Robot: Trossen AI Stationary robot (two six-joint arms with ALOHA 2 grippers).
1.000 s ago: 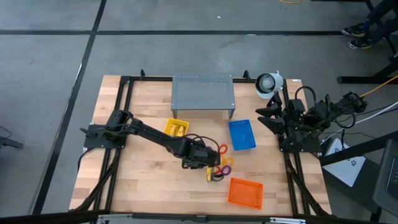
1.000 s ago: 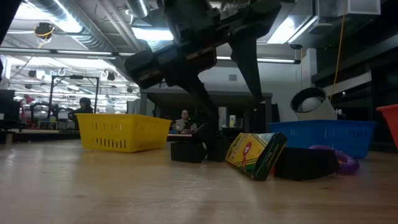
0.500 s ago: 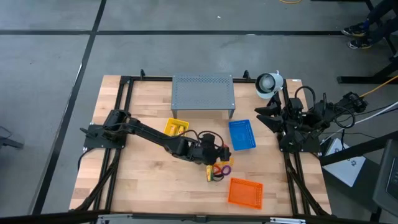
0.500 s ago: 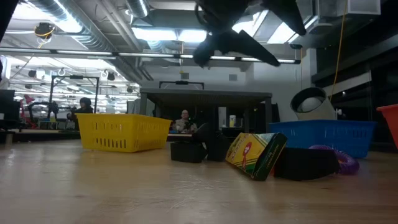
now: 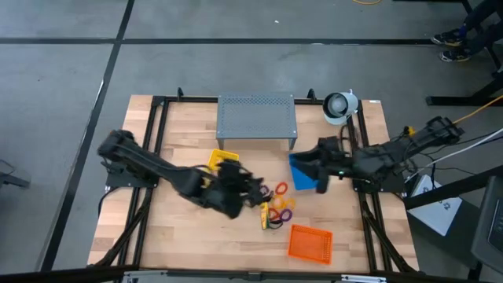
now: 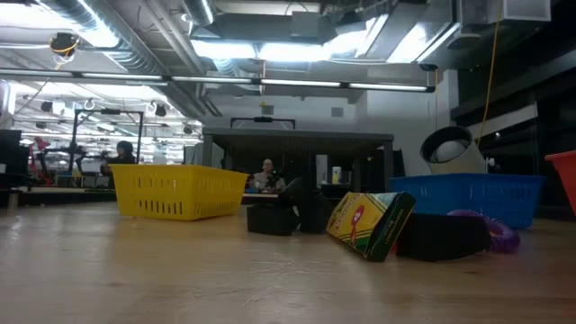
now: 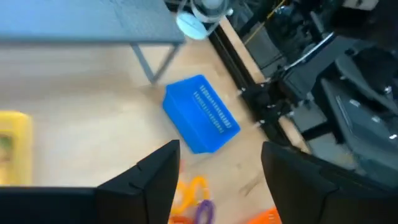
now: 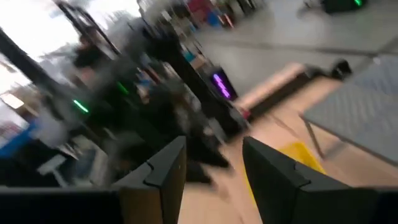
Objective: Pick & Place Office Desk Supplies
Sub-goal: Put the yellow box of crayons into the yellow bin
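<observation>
Orange, purple and red loops (image 5: 280, 198) and a yellow packet (image 5: 271, 221) lie on the wooden table between the blue tray (image 5: 302, 179) and the orange tray (image 5: 309, 242). In the low view the packet (image 6: 370, 223) leans tilted beside small black clips (image 6: 272, 219) and a purple loop (image 6: 493, 232). My left gripper (image 5: 248, 191) is open and empty, raised just left of the loops; its wrist view (image 7: 221, 163) looks down on the blue tray (image 7: 200, 121) and the loops (image 7: 191, 199). My right gripper (image 5: 313, 167) hangs open and empty over the blue tray (image 8: 214, 155).
A yellow tray (image 5: 222, 161) sits behind my left gripper. A grey perforated stand (image 5: 256, 118) stands at the far middle and a white round object (image 5: 339, 105) at the far right. Black frame rails (image 5: 157, 141) run along the table's sides.
My left gripper has risen from the black clips at table height, out of the low view, and moved a little toward the table's far side. My right arm has swung from the table's right edge toward the middle, over the blue tray. The supplies have stayed where they were.
</observation>
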